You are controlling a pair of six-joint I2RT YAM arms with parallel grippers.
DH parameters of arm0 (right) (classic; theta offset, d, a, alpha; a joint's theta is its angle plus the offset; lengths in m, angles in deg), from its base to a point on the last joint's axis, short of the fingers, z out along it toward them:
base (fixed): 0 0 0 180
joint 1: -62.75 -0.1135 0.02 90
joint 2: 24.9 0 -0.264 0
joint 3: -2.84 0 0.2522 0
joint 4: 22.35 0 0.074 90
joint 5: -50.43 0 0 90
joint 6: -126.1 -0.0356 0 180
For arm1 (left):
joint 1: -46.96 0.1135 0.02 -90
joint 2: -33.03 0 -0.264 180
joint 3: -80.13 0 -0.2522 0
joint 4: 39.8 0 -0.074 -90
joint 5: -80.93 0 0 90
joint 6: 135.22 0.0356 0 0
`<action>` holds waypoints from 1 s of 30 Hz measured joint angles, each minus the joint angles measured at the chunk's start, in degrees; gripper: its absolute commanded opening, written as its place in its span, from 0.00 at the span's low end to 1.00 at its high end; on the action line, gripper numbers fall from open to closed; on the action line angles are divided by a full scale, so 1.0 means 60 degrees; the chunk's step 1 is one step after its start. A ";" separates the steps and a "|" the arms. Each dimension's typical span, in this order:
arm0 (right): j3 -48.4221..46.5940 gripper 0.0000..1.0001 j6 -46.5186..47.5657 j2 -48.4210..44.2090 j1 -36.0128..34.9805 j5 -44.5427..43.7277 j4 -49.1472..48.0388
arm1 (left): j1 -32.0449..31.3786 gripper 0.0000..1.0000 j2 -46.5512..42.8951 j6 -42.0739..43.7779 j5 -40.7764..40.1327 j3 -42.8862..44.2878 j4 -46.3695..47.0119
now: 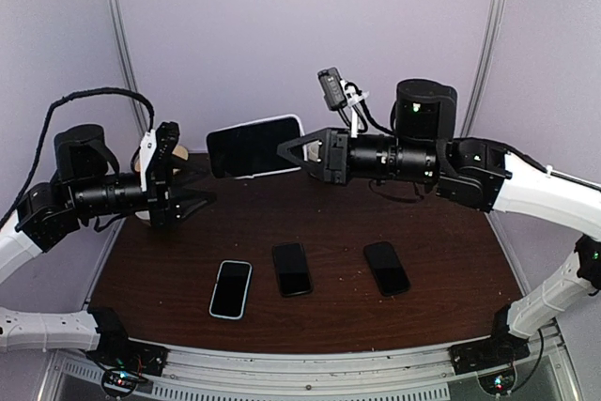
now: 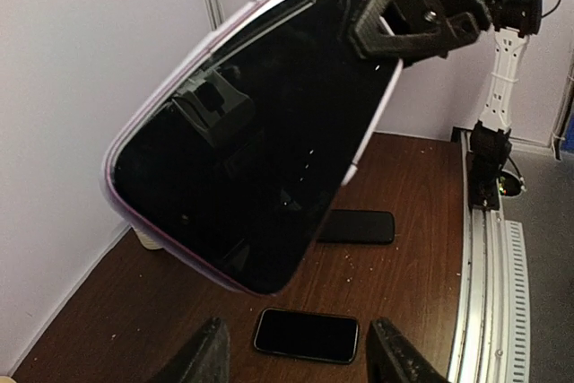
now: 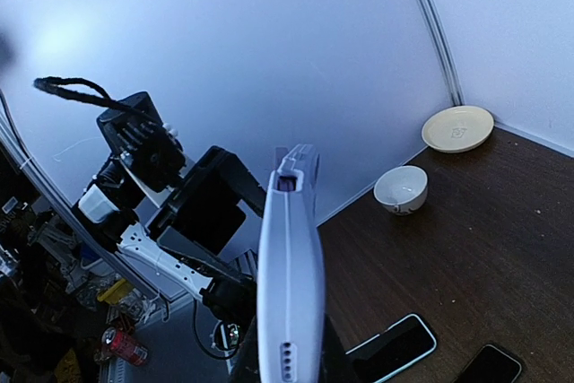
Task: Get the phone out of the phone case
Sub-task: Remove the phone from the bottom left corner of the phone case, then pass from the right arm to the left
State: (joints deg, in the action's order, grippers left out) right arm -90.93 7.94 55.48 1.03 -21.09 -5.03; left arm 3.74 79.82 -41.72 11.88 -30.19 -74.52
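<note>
cased phone held up, left gripper not yet on it

the phone (image 1: 252,146) sits in its phone case (image 3: 289,293), held in the air above the far side of the table (image 1: 451,260) with the screen turned toward the left arm. the right gripper (image 1: 286,150) is clamped on one short end of the case, its arm stretched level across the middle. the left gripper (image 1: 199,200) hangs lower and off to the side, fingers spread, nothing between them, clear of the case. the step in hand looks like bracing the case for peeling. the next move calls for the left fingers to reach the free end and catch the case lip without jarring the right gripper's hold.
</note>
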 measured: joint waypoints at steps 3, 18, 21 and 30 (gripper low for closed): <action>0.0084 0.00 0.0590 -0.0036 0.0259 0.0025 0.0131 | 0.0007 0.56 -0.0157 0.0794 0.0539 -0.0004 -0.0561; 0.2922 0.00 0.5982 -0.1370 0.0448 0.1472 -0.0820 | 0.0011 0.50 -0.0401 0.3311 0.3275 -0.1293 -0.0546; 0.3082 0.00 0.6761 -0.1377 0.0441 0.1934 -0.0860 | 0.0011 0.50 -0.0342 0.3446 0.3512 -0.1424 -0.0401; 0.3155 0.00 0.8284 -0.1377 0.0423 0.2568 -0.0914 | 0.0007 0.48 -0.0678 0.3592 0.3759 -0.1985 0.0106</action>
State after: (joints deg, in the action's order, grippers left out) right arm -72.00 57.64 47.22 3.57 -5.68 -10.52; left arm 3.78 75.75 -20.16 34.43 -42.10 -73.88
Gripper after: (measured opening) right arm 0.085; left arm 0.479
